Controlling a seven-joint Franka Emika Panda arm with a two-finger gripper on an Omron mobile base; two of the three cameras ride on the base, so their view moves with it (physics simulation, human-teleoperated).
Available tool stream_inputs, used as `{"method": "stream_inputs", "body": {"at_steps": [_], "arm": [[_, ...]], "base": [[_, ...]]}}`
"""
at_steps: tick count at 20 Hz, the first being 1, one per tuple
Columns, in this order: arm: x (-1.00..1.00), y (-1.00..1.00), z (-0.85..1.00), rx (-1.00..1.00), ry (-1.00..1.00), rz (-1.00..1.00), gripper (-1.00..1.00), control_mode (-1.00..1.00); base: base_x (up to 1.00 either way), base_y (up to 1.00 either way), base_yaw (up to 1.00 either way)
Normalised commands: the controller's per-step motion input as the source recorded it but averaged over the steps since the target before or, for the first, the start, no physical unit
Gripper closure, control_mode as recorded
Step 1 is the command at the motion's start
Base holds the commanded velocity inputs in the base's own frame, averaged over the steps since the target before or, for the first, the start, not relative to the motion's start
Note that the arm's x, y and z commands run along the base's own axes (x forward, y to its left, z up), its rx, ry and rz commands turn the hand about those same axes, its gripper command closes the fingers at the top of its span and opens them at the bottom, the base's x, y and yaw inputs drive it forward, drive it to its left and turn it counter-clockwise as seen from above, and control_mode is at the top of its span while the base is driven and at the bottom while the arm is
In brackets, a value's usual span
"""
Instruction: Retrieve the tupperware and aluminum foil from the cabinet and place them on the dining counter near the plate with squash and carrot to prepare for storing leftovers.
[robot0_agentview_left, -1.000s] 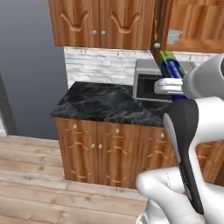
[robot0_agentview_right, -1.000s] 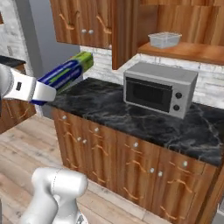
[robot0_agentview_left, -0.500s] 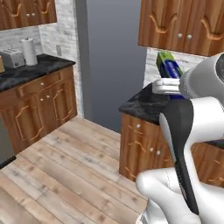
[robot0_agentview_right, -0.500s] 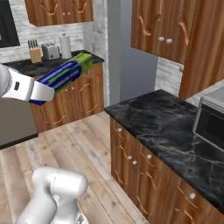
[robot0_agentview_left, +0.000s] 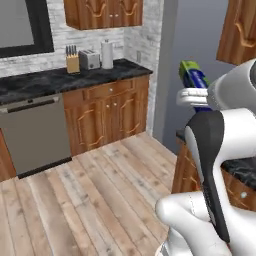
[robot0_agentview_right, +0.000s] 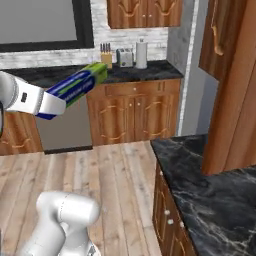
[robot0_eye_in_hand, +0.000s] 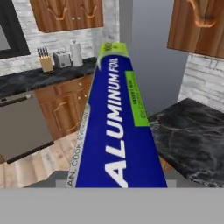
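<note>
One box of aluminum foil (robot0_agentview_right: 75, 89) is carried in the air, pinched at its near end by the tool (robot0_agentview_right: 50, 105) on the white arm. In the right base view the blue box with its green tip runs up and to the right from the tool, well above the wooden floor (robot0_agentview_right: 110, 175) and touching no tabletop. In the left base view the same box (robot0_agentview_left: 192, 80) pokes out up and to the left past the arm's white wrist, and only its far end shows. In the hand view the box (robot0_eye_in_hand: 116, 127) stretches straight away from the camera, lettered ALUMINUM FOIL along its blue face; its near end reaches the bottom of the picture, so the fingers themselves cannot be made out there. Beyond the box's green tip, a dark tabletop (robot0_eye_in_hand: 26, 78) along the far wall bears a knife block (robot0_eye_in_hand: 43, 61), a toaster (robot0_eye_in_hand: 61, 57) and a paper towel roll (robot0_eye_in_hand: 76, 52). Another dark tabletop (robot0_eye_in_hand: 192, 131) lies low to the box's right.
</note>
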Motion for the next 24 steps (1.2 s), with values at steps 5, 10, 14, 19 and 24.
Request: {"method": "stream_inputs", "body": {"at_steps": [5, 10, 14, 19, 24], "arm": [[0.0, 0.0, 0.0, 0.0, 0.0, 0.0, 1.0, 1.0], [0.0, 0.0, 0.0, 0.0, 0.0, 0.0, 1.0, 1.0], [0.0, 0.0, 0.0, 0.0, 0.0, 0.0, 1.0, 1.0], [0.0, 0.0, 0.0, 0.0, 0.0, 0.0, 1.0, 1.0], [0.0, 0.0, 0.0, 0.0, 0.0, 0.0, 1.0, 1.0]], "base": [[0.0, 0.0, 0.92], [0.0, 0.0, 1.0], [0.0, 0.0, 1.0], [0.04, 0.0, 1.0], [0.41, 0.05, 0.88]]}}
